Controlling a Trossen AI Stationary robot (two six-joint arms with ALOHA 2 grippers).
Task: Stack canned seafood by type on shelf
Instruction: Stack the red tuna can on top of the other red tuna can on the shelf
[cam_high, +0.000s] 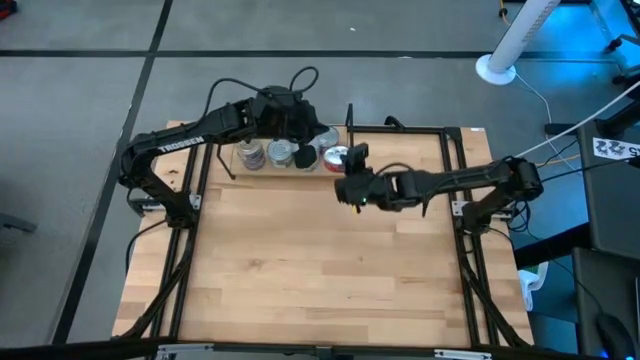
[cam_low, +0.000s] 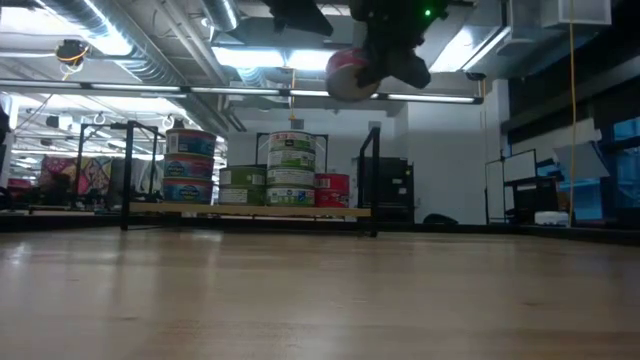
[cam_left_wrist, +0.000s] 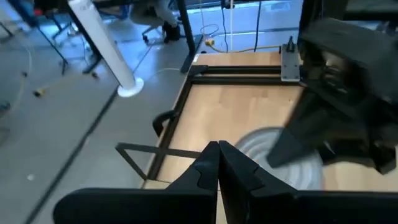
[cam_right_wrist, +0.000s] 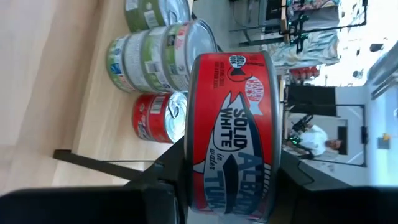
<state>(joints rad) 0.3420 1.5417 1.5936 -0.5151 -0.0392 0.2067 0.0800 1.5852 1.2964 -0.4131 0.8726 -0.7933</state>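
Note:
The shelf (cam_low: 250, 211) stands at the table's far edge with several tins of canned seafood on it: a three-high stack (cam_low: 190, 165), green-labelled tins (cam_low: 291, 166) and one red tin (cam_low: 332, 188). My right gripper (cam_high: 348, 168) hangs high in front of the shelf's right end, shut on a red tuna tin (cam_right_wrist: 233, 134) that also shows in the low view (cam_low: 350, 72). Above the tins on the shelf, my left gripper (cam_left_wrist: 217, 158) is shut on nothing; a silver tin lid (cam_left_wrist: 283, 155) shows beyond its fingers. My right gripper pinches the red tuna tin by its two flat ends (cam_right_wrist: 189, 155), one finger (cam_right_wrist: 165, 180) on the bottom and the other on the lid. Its label side faces the wrist camera. The tin is lifted clear, high above the table and the shelf.
The wooden tabletop (cam_high: 320, 270) spreads toward the near edge, framed by black rails (cam_high: 465, 250). A white fan stand (cam_high: 497, 68) is on the floor beyond the far right corner. The two arms come close together over the shelf's right end.

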